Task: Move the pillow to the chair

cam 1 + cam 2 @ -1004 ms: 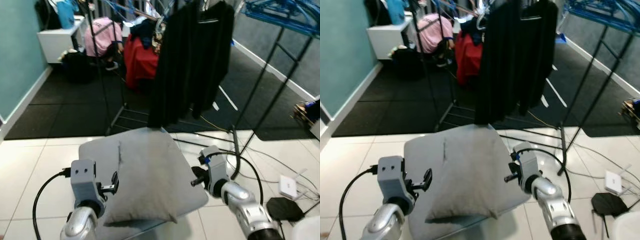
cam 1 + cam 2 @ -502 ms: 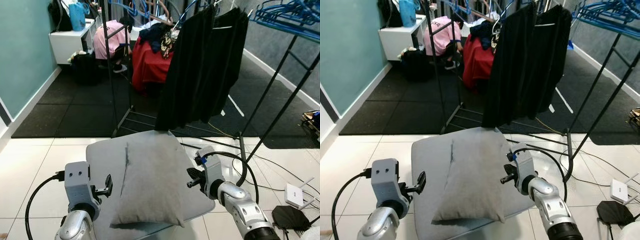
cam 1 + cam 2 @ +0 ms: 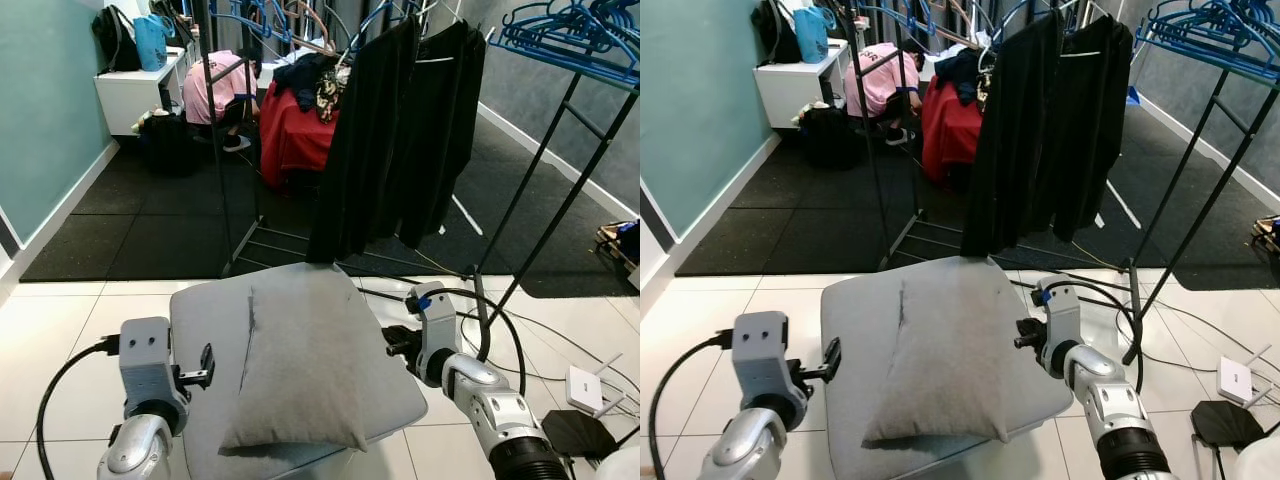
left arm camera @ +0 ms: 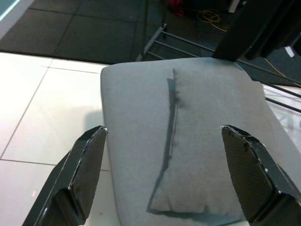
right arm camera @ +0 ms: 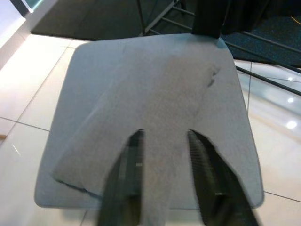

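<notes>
A grey pillow point(image 3: 300, 360) lies flat on the grey padded chair seat point(image 3: 205, 315), straight in front of me on the white tiles. My left gripper point(image 3: 205, 365) hovers off the seat's left edge, apart from the pillow; in the left wrist view its fingers point(image 4: 87, 160) stand wide open with the pillow point(image 4: 207, 141) beyond them. My right gripper point(image 3: 395, 343) is at the pillow's right edge, over the seat. In the right wrist view it point(image 5: 164, 134) is open above the pillow point(image 5: 155, 99), nothing between the fingers.
A clothes rack with black garments point(image 3: 385, 130) stands just behind the chair, its legs point(image 3: 250, 240) on the floor. Cables point(image 3: 540, 320), a white box point(image 3: 582, 382) and a rack of blue hangers point(image 3: 580, 30) are at right. A person in pink point(image 3: 222, 85) crouches far back.
The left gripper has drawn away leftward from the pillow's edge. The right gripper has shifted slightly up along the right edge. The head view has moved a little; the pillow stays on the seat.
</notes>
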Tool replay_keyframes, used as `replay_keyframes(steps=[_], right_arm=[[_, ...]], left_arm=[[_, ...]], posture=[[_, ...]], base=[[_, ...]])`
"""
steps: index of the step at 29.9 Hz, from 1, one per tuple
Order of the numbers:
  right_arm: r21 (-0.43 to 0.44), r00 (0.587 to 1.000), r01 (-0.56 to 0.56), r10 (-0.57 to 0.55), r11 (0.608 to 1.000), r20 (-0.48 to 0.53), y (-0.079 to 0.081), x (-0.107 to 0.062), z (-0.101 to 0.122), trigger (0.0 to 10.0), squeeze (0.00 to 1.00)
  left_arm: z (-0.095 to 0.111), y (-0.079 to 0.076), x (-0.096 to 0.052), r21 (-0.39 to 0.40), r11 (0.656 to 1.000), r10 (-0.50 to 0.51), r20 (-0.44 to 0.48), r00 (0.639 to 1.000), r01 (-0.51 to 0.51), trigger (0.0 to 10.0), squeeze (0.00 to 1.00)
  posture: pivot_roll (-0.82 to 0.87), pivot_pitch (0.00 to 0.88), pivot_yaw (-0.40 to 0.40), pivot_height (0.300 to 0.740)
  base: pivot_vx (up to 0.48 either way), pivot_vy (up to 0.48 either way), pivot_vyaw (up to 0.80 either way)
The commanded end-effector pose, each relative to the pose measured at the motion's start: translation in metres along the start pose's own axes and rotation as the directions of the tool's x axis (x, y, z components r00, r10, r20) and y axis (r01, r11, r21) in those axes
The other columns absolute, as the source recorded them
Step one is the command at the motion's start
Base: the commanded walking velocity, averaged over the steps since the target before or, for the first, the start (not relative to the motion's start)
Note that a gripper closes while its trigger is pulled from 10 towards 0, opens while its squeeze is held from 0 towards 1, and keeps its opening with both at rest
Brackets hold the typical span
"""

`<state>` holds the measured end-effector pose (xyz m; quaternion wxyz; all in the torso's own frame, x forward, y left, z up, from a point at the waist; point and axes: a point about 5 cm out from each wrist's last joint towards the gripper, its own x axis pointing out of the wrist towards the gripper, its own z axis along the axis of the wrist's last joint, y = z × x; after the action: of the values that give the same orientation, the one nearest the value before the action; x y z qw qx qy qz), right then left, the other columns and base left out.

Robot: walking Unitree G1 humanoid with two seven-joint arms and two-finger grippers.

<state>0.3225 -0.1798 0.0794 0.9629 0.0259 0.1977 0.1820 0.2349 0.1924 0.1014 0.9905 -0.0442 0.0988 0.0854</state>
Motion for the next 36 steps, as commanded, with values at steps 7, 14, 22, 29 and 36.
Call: replay_keyframes(steps=[7,14,22,29,36], right_arm=[[0.069,1.000,-0.021,0.019,0.997,0.019,0.001,0.001,0.004,10.0,1.00],[0.086,1.000,-0.018,0.016,0.996,0.026,-0.002,0.002,0.006,10.0,1.00],[0.128,0.999,-0.011,0.005,0.992,0.046,-0.006,0.003,0.010,10.0,1.00],[0.224,0.999,-0.003,-0.006,0.975,0.038,-0.010,0.007,0.011,10.0,0.00],[0.404,0.999,-0.053,0.045,0.913,0.029,-0.015,0.011,0.005,10.0,0.00]], left_arm=[[0.003,0.012,0.005,0.029,0.999,0.039,-0.005,0.999,-0.039,10.0,0.00],[0.005,0.015,0.006,0.030,0.998,0.051,0.002,0.999,-0.051,10.0,0.00],[0.006,0.016,0.008,0.032,0.998,0.051,0.002,0.999,-0.051,10.0,0.00],[0.007,0.017,0.010,0.027,0.998,0.051,-0.002,0.999,-0.051,10.0,0.00],[0.011,0.020,0.013,0.019,0.998,0.063,0.007,0.998,-0.063,10.0,0.00]], posture=[[-0.18,0.069,-0.057,0.640],[-0.18,0.068,-0.056,0.620],[-0.18,0.046,-0.057,0.596],[-0.17,0.038,-0.052,0.574],[-0.17,0.047,-0.055,0.574]], base=[[0.000,0.000,0.00],[0.000,0.000,0.00],[0.000,0.000,0.00],[0.000,0.000,0.00],[0.000,0.000,0.00]])
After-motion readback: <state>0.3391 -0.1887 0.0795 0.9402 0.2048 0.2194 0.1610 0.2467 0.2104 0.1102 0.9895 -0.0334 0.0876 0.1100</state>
